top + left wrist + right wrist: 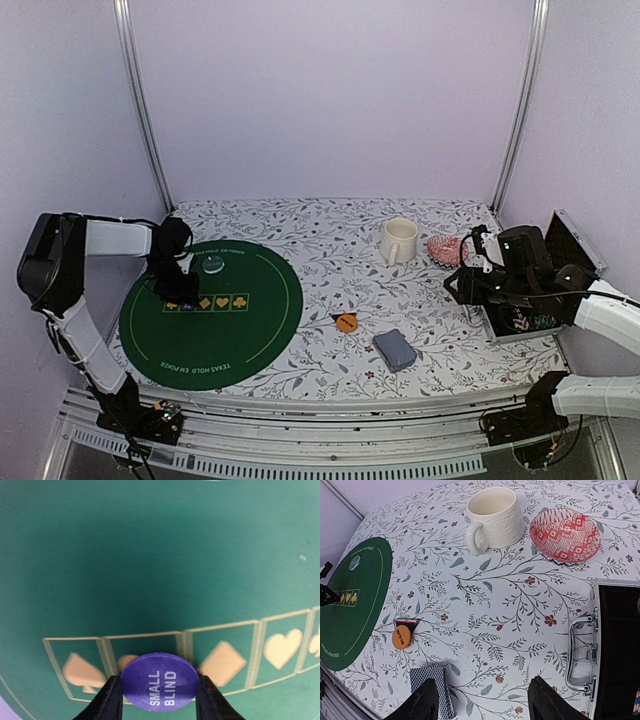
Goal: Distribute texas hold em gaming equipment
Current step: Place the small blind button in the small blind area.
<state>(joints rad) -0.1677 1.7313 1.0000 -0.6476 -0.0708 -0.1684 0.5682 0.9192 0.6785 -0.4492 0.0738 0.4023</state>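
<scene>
The left gripper (158, 686) is hanging over the round green felt poker mat (255, 335), and its two black fingers (111, 700) are pressing on opposite edges of a flat purple round plastic disc (158, 679) lettered SMALL BLIND, clamping it across its width. The disc is sitting squarely between the jaws, face toward the wrist camera, over the left end of the mat's row of tan printed suit boxes (222, 662). I cannot tell whether it is resting on the felt or lifted just clear. Being round, it is offering no long axis to line up. The left arm is by far the nearer one. The right gripper (487, 702) is hovering well off the mat's right side, fingers apart and holding nothing, just beside the open metal case. The coming move is probably hinging on where on the mat this disc is being placed
</scene>
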